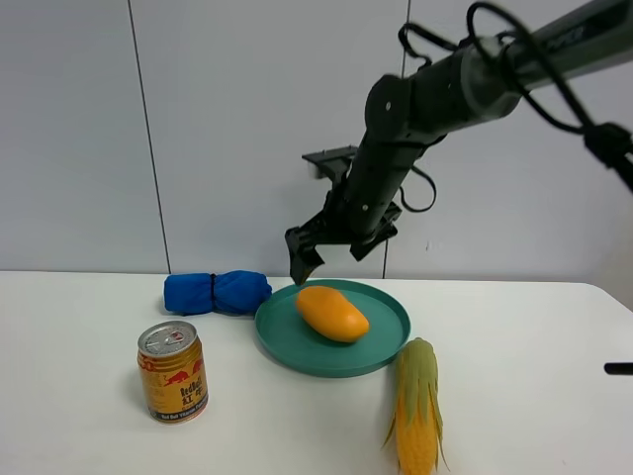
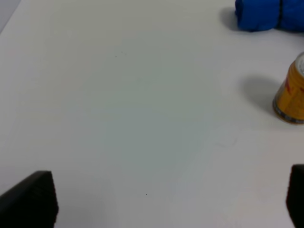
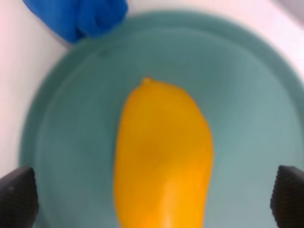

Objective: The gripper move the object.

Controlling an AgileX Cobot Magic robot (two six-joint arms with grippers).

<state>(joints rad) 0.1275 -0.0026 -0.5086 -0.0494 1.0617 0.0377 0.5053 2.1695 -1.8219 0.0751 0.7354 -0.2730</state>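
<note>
The orange-yellow mango [image 1: 332,313] lies on a teal plate [image 1: 381,351] in the middle of the white table. My right gripper [image 1: 329,255] hangs just above the mango's far end, jaws open and empty, not touching it. In the right wrist view the mango [image 3: 164,156] fills the space between the two black fingertips [image 3: 18,197] of the gripper [image 3: 153,199], with the plate [image 3: 256,104] around it. My left gripper [image 2: 161,199] is open over bare table; its arm is out of the exterior view.
A blue rolled cloth [image 1: 218,292] lies left of the plate, touching its rim. A gold Red Bull can [image 1: 173,371] stands front left. A corn cob with green husk [image 1: 417,406] lies front right of the plate. The left wrist view shows the can [image 2: 290,95] and the cloth [image 2: 268,14].
</note>
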